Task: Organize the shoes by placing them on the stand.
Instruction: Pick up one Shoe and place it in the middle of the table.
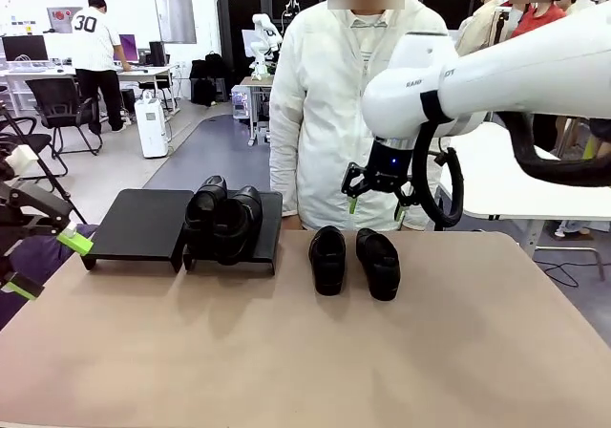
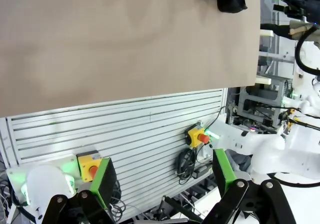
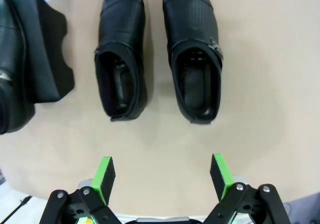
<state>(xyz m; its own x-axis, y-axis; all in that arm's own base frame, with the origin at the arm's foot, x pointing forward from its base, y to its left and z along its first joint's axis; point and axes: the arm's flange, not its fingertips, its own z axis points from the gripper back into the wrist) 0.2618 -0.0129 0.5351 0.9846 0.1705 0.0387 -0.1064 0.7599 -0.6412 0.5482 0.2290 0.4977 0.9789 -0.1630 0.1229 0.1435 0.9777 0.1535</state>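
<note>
My right hand (image 1: 375,210) hangs over the far side of the table (image 1: 286,352), in front of the person (image 1: 329,113) in a white coat. Its fingers are spread wide with nothing between them. Through its wrist camera I look down past the right hand (image 3: 162,176) at two shoes (image 3: 121,69) lying side by side on the table, openings up, close together but not touching. They sit just to the right of the stand (image 1: 143,220), which is two low black platforms set side by side near the far left of the table. The other pair of shoes (image 1: 224,220) is pressed together on the right-hand platform, and a corner of the stand (image 3: 50,39) shows beside the loose pair. My left hand (image 1: 48,264) is out at the table's left edge, fingers apart and holding nothing. Its own camera shows the left hand (image 2: 162,176) over a ribbed metal panel (image 2: 125,129) beside the table.
</note>
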